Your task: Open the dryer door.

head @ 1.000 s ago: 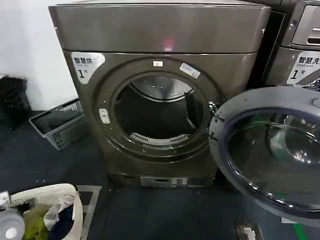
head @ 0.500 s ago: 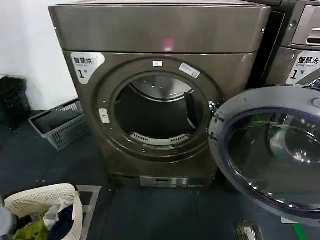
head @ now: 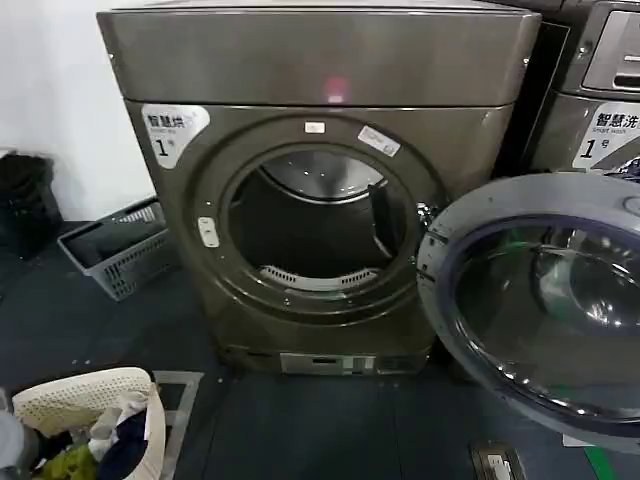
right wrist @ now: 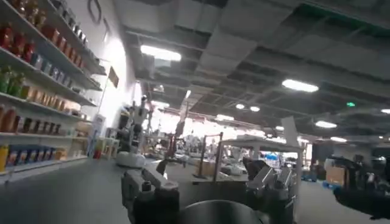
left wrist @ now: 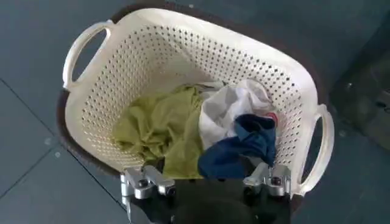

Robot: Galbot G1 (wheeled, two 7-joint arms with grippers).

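Dryer door [head: 545, 305] swung fully open on the right of the dryer [head: 320, 190], its glass facing outward; drum opening [head: 315, 225] exposed. Left gripper [left wrist: 206, 182] hangs above the white laundry basket [left wrist: 109, 91] of clothes [left wrist: 201, 128] on the floor, fingers [left wrist: 143, 181] spread wide, holding nothing. Right gripper [right wrist: 210, 185] points toward the room and ceiling, fingers likewise apart and empty.

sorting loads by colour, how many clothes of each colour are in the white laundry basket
green garment: 1
white garment: 1
blue garment: 1
total: 3 showing in the laundry basket; anything buried underneath can't be told
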